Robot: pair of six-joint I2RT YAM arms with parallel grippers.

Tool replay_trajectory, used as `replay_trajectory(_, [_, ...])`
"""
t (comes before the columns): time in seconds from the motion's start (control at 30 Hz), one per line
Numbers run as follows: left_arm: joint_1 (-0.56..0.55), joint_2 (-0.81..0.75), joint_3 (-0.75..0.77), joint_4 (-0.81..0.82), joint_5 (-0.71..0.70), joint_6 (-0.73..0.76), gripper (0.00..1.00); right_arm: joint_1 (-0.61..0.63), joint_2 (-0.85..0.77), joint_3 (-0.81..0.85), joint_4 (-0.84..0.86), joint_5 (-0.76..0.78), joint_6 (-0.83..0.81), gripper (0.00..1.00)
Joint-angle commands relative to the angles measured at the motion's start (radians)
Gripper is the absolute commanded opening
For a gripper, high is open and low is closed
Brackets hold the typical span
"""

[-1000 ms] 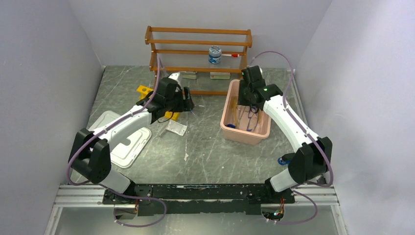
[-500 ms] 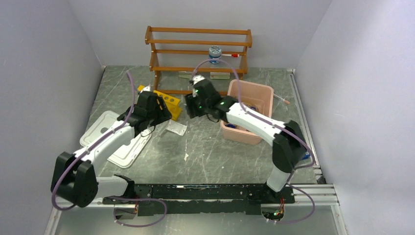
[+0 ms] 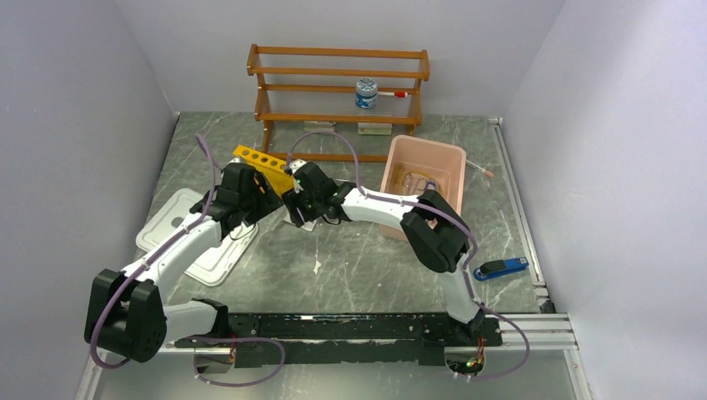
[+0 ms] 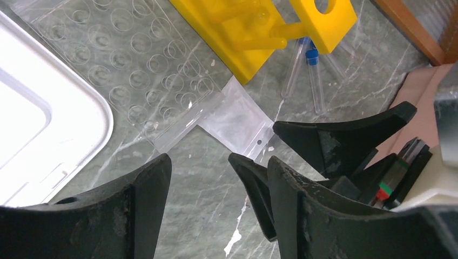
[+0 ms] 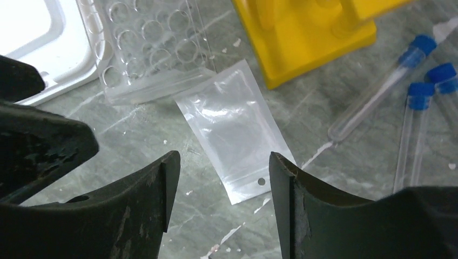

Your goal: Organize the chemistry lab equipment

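Swung my right gripper [image 5: 219,162] over from the pink bin [image 3: 427,141], now nose-to-nose with my left gripper [image 4: 216,162], both spread, seemingly empty. Blue-capped tubes [image 5: 416,49] lie loose beside the yellow rack [image 3: 263,160], unsorted.

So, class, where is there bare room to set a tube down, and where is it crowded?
Free: near-centre marble between white lid, pink bin and base rail; the far-left corner beside the wooden shelf. Crowded: around the yellow rack, where left claw, right claw, bag, well tray and tubes meet.
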State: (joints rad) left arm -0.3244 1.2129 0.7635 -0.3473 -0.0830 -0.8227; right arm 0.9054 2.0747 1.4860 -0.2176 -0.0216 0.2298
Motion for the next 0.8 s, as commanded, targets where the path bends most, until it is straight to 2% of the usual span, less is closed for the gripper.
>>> replay_trajectory(0.0, [0.03, 0.012, -0.008, 0.018, 0.073, -0.019, 0.69, 0.028, 0.005, -0.051, 0.183, 0.039, -0.097, 0.65])
replay_trajectory(0.33, [0.091, 0.007, 0.043, -0.118, -0.049, -0.02, 0.69, 0.083, 0.072, -0.064, 0.245, 0.106, -0.256, 0.68])
replay_trajectory(0.53, [0.152, -0.007, 0.07, -0.199, -0.159, -0.029, 0.68, 0.086, 0.124, -0.033, 0.238, 0.105, -0.242, 0.66])
replay_trajectory(0.67, [0.164, -0.003, 0.082, -0.206, -0.177, -0.015, 0.68, 0.085, 0.145, -0.034, 0.244, 0.142, -0.237, 0.58])
replay_trajectory(0.7, [0.165, -0.003, 0.082, -0.204, -0.175, -0.014, 0.68, 0.086, 0.15, -0.036, 0.248, 0.153, -0.239, 0.54])
replay_trajectory(0.77, [0.166, -0.003, 0.082, -0.204, -0.175, -0.012, 0.68, 0.085, 0.157, -0.033, 0.244, 0.168, -0.238, 0.38])
